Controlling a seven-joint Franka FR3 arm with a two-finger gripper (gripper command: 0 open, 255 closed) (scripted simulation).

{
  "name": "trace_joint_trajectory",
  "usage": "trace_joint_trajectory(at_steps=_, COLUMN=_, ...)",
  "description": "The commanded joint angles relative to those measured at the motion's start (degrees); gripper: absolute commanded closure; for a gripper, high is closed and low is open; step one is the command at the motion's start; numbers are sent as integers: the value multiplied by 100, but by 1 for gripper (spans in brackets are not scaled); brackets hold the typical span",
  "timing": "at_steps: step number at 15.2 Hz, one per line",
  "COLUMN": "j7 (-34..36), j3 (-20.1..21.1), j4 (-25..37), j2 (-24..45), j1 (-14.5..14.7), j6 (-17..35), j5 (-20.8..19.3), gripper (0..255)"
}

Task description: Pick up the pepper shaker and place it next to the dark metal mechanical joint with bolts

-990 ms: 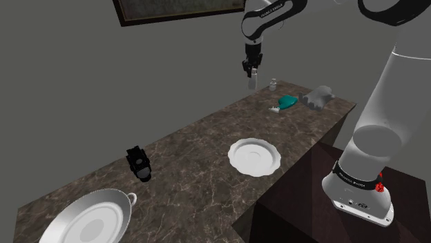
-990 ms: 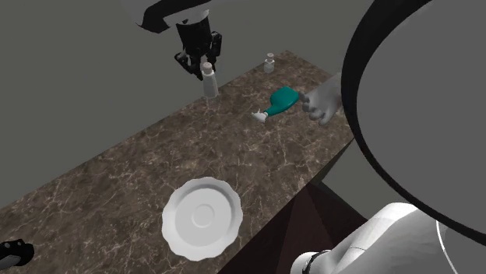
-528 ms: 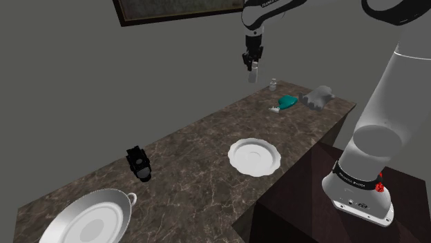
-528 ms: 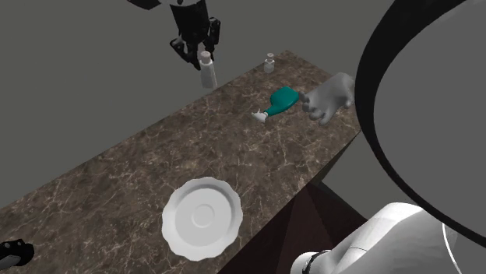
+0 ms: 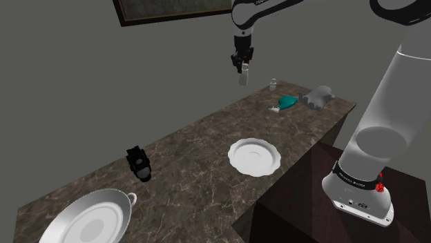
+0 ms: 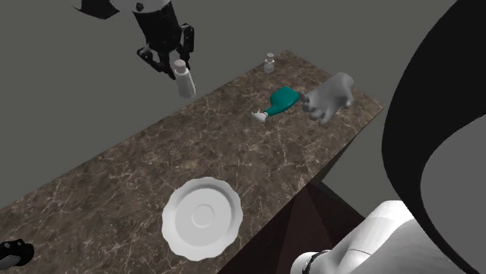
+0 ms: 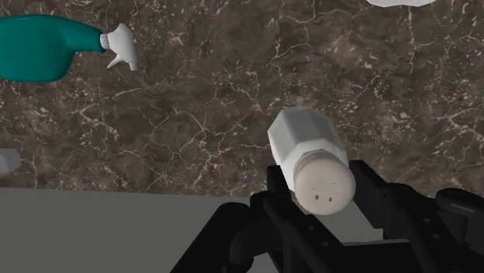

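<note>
Gripper (image 6: 173, 67) clamped on white shaker (image 6: 184, 81), high over counter's (image 5: 197, 141) back edge, bare marble beneath. Versus 0.5 s ago: shifted toward black joint (image 5: 139, 164).

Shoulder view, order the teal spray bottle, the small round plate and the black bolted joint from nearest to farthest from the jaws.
1. Teal spray bottle, lying near the counter's far end.
2. Small round plate, by the counter's near edge.
3. Black bolted joint, far toward the view's left.
</note>
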Motion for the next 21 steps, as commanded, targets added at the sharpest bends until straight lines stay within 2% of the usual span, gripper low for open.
trace_joint_trajectory(at_steps=1, j7=283, j3=136, j4=56, j2=42, j1=140, j6=-44, j5=-11, gripper=255)
trace_joint_trajectory(at_steps=11, j7=1585, j3=764, j4=586, j2=436, j1=823, j6=-341, j5=-77, gripper=255)
trace_joint_trajectory(at_steps=21, j7=2790, j3=1264, j4=1880, j2=1385, j1=1575, j6=-855, j5=-243, gripper=255)
